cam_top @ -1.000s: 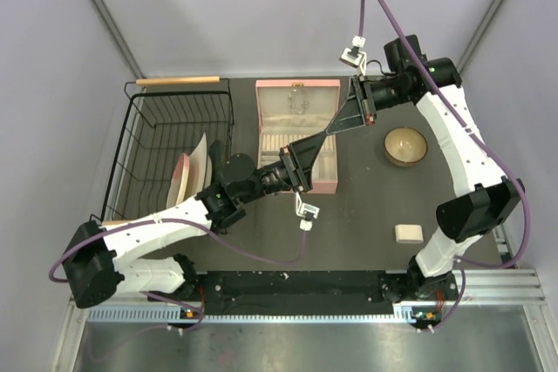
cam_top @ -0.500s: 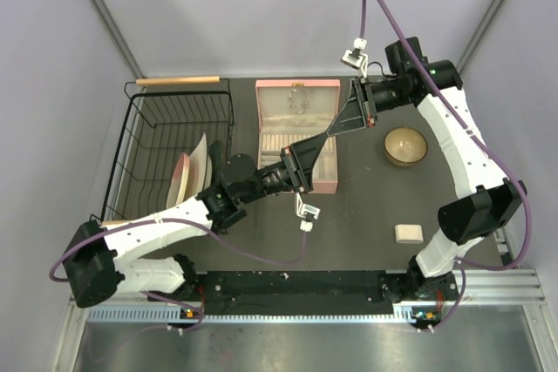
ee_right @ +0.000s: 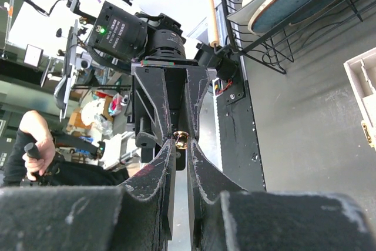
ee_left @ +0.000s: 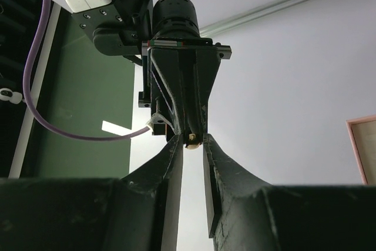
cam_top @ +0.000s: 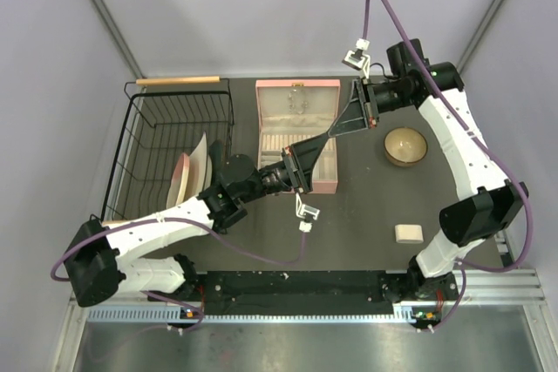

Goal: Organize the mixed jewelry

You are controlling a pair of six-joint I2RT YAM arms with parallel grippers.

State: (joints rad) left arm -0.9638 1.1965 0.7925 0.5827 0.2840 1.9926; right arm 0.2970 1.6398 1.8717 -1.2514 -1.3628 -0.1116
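Observation:
Over the open pink box (cam_top: 296,86) my two grippers meet tip to tip. My right gripper (cam_top: 335,131) is shut on a tiny round golden piece of the mixed jewelry (ee_right: 181,140), pinched at its very fingertips (ee_right: 171,156). My left gripper (cam_top: 321,140) faces it, jaws narrow but still apart, with the same golden ring (ee_left: 192,140) sitting between its tips. A few faint thin pieces (cam_top: 296,104) lie in the far half of the box. Any other jewelry is too small to make out.
A round wooden bowl (cam_top: 406,146) sits right of the box, under the right arm. A black wire basket (cam_top: 139,141) holding plates (cam_top: 187,176) stands on the left, a wooden stick (cam_top: 177,81) on its far rim. A small beige block (cam_top: 408,233) lies near front right.
My left gripper's jaws have narrowed around the ring. Both arms have hardly moved; the right gripper keeps its hold.

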